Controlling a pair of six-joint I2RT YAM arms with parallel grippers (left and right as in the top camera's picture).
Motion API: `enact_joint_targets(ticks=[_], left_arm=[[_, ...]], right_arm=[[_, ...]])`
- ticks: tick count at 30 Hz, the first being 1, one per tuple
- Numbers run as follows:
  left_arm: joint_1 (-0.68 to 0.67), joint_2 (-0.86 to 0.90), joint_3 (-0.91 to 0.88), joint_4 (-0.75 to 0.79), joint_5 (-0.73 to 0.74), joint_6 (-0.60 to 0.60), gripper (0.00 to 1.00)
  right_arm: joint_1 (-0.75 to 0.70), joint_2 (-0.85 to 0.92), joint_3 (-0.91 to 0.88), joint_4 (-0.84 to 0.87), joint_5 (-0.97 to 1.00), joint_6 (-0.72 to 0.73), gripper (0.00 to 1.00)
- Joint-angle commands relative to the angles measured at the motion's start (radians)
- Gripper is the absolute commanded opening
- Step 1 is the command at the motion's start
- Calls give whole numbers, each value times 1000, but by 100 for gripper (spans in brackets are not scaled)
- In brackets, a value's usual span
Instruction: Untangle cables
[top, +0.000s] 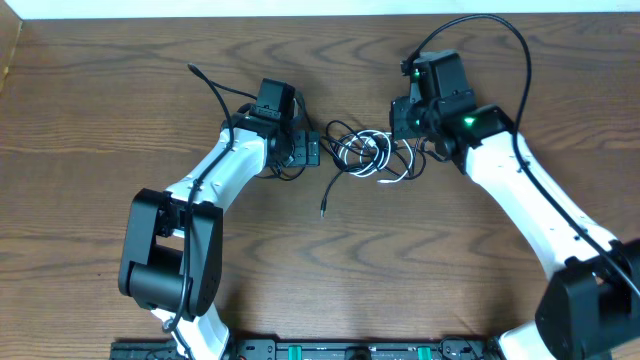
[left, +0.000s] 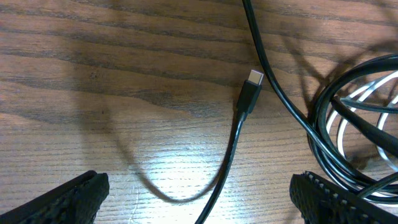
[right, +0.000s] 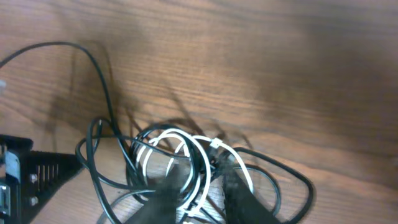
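The cables (top: 362, 152) lie in a knot of white and black loops at the table's middle, between my two grippers. One black cord trails down to a free plug (top: 323, 210). My left gripper (left: 199, 180) is open wide just left of the knot. A black cord runs between its fingers, its plug (left: 252, 87) lying flat ahead. My right gripper (right: 202, 167) sits over the knot's right side. Its blurred fingers (right: 245, 199) are well above white loops (right: 186, 140) and black strands with a narrow gap.
Thicker black robot cables (top: 520, 60) (top: 215, 90) arc over the right arm and behind the left arm. Bare wooden table (top: 100, 120) surrounds the knot. The left gripper's body (right: 25, 180) shows at the left edge of the right wrist view.
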Motion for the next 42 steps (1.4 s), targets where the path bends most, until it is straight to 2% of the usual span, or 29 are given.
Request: enact_joint_targets(ticks=[1,12,20,24,27,31,33,36,39,42], left_arm=[[0,13,6,-5,-21,-2,98],[0,13,6,-3,-21,-2,98],[0,-8,6,-6,-20,-1,98],[0,-71,6,-6,-16,10,98],[0,-137,6,-11,-16,5,98],[0,-239,6,-16,-16,-33,98],[0,-288,6,-15,-17,-53,98],[-3,-338,6,-13,1,-147,98],[-22,-343,6,3,93,-179,98],[-55,-319,6,17,103,-232,98]], right_arm=[[5,53,4,-2,-28,-19,36],[5,211,3,4,-28,-12,37],[6,277,3,19,-53,46,24],[6,288,3,32,-107,47,21],[6,289,3,34,-106,51,13],[6,289,3,34,-106,66,1],[6,289,3,34,-106,66,1],[6,289,3,34,-106,66,1],[6,289,3,34,-106,66,1],[5,289,3,34,-106,66,1]])
